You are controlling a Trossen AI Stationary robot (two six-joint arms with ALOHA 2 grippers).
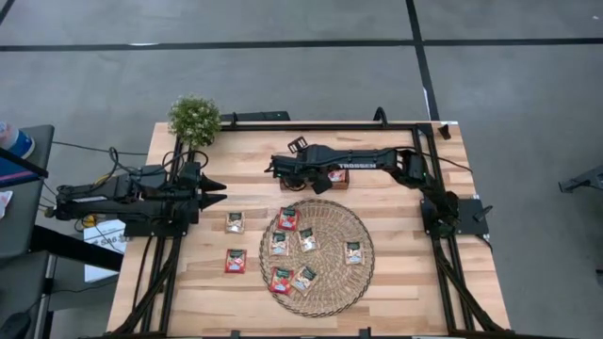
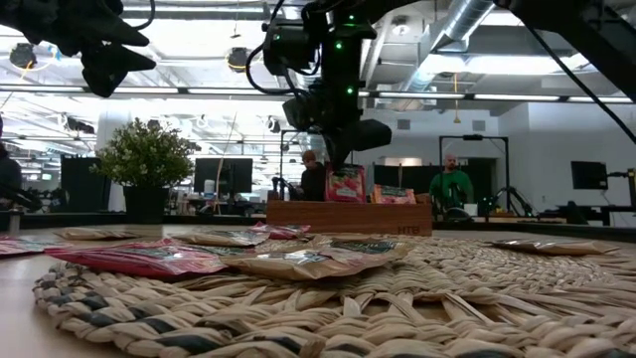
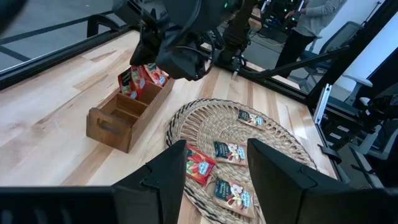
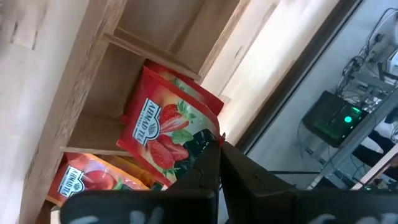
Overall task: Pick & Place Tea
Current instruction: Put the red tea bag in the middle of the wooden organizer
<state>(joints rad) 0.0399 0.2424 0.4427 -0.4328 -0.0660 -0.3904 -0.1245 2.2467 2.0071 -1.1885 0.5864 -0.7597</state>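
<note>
The right gripper, fingers pinched on a red tea sachet over the wooden tray at the mat's twelve o'clock, should have released only once the sachet sat low, while the left gripper waited with fingers apart.

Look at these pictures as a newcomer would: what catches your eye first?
The round woven mat at the table's middle, strewn with tea packets, stands out first. Behind it, the right hand, shut on a red packet, holds it in the small wooden tray. The left hand hangs open over the table's left side.
</note>
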